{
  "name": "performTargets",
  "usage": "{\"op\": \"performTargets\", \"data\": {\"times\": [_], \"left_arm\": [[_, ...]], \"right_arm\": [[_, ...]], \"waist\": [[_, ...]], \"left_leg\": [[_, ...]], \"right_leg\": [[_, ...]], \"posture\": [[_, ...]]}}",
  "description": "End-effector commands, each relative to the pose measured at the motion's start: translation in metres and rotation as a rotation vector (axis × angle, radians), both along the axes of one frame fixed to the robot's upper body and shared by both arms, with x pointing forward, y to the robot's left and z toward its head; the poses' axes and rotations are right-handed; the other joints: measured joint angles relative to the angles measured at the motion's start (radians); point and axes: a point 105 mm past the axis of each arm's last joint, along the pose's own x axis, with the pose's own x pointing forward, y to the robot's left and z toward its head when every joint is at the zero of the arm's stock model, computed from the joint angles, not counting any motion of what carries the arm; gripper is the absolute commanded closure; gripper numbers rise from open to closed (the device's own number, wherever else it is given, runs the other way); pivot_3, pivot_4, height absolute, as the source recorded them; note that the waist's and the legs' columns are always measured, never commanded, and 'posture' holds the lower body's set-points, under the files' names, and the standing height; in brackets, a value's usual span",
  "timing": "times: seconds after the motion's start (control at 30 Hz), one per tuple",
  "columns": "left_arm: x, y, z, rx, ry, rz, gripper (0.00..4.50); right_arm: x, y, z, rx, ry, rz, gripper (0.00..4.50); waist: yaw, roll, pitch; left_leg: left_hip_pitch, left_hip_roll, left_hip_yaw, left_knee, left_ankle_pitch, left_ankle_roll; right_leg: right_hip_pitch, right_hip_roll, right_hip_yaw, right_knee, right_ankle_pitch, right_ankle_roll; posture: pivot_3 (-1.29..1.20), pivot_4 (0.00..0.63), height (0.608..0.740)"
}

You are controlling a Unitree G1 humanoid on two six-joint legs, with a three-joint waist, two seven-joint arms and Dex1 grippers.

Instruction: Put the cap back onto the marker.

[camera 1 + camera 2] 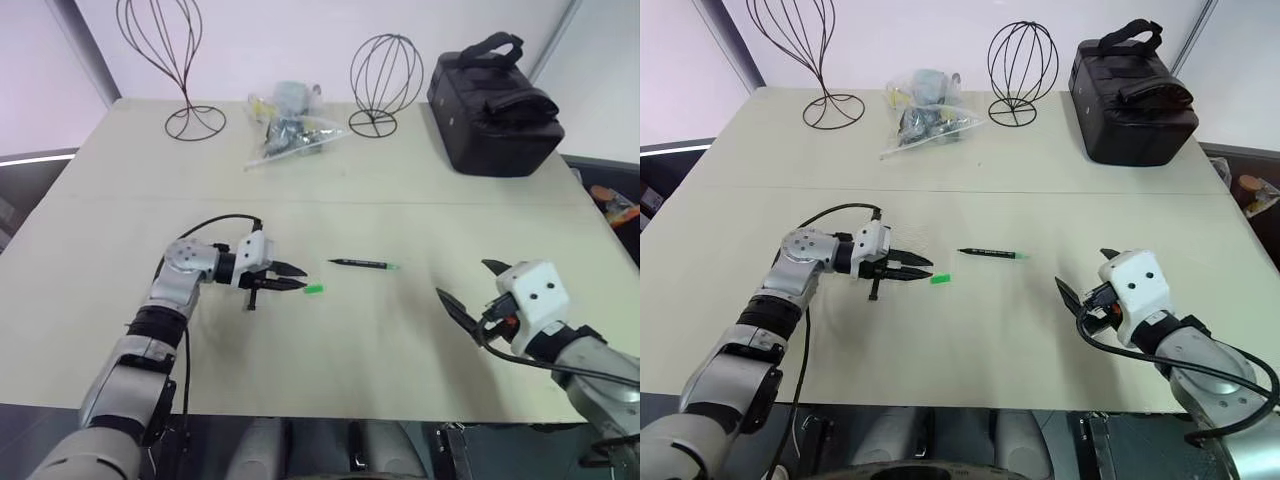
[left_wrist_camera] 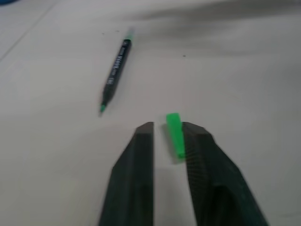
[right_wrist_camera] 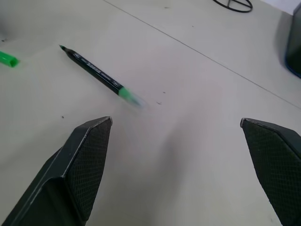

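Left end effector (image 1: 300,277), slightly parted, brackets the cap (image 1: 314,289) ungripped on the desk (image 1: 400,340); right end effector (image 1: 468,295) gapes; the marker (image 1: 362,264) lies uncapped.

A lab-like test room: bare beige table (image 1: 400,330), white walls, wire stands (image 1: 385,85)

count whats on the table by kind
marker: 1
cap: 1
wire stands, tall and round: 2
black bag: 1
clear plastic bag of small items: 1
total: 6
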Motion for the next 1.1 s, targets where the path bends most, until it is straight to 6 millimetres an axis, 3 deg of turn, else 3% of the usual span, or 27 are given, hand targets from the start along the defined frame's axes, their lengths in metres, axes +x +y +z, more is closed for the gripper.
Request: {"op": "performTargets", "data": {"times": [0.03, 0.13, 0.17, 0.53, 0.8, 1.1], "left_arm": [[0.005, 0.002, 0.013, -0.029, -0.06, 0.017, 1.88], [0.001, 0.002, 0.011, -0.028, -0.056, 0.01, 0.31], [-0.001, 0.003, 0.01, -0.031, -0.045, 0.003, 0.02], [-0.02, 0.009, -0.012, -0.01, 0.046, 0.063, 0.02], [-0.021, 0.002, -0.013, -0.021, 0.037, 0.083, 0.02], [-0.021, -0.003, -0.02, -0.018, 0.041, 0.099, 0.02]], "right_arm": [[0.001, 0.006, 0.007, -0.003, -0.048, 0.008, 0.0], [0.001, 0.008, 0.005, 0.002, -0.047, 0.006, 0.0], [0.001, 0.009, 0.004, 0.006, -0.044, 0.007, 0.0], [-0.001, 0.014, 0.002, 0.034, -0.021, 0.041, 0.0], [-0.03, 0.034, -0.017, 0.06, 0.218, 0.27, 0.0], [-0.026, 0.041, -0.016, 0.06, 0.229, 0.304, 0.0]], "waist": [[0.0, 0.0, 0.0], [-0.002, 0.0, 0.0], [-0.002, 0.0, 0.0], [0.0, 0.0, 0.0], [0.0, 0.0, 0.0], [0.0, 0.0, 0.0]], "left_leg": [[0.0, 0.0, 0.0, 0.0, 0.0, 0.0], [0.0, 0.0, 0.0, 0.0, 0.0, 0.0], [0.0, 0.0, 0.0, 0.0, 0.0, 0.0], [0.0, 0.001, 0.0, 0.0, 0.0, 0.0], [0.0, 0.001, 0.0, 0.0, 0.0, 0.0], [0.001, 0.001, 0.0, 0.0, 0.0, 0.0]], "right_leg": [[0.0, 0.0, 0.0, 0.0, 0.0, 0.0], [0.0, 0.0, 0.0, 0.0, 0.0, 0.0], [0.0, 0.0, 0.0, 0.0, 0.0, 0.0], [0.0, 0.0, 0.0, 0.0, 0.0, 0.0], [0.0, 0.0, 0.0, 0.0, 0.0, 0.0], [0.001, 0.0, 0.0, 0.0, 0.0, 0.0]], "posture": [[0.0, 0.15, 0.74], [0.0, 0.15, 0.74], [0.0, 0.15, 0.74], [0.0, 0.15, 0.74], [0.0, 0.15, 0.74], [0.0, 0.15, 0.74]]}}
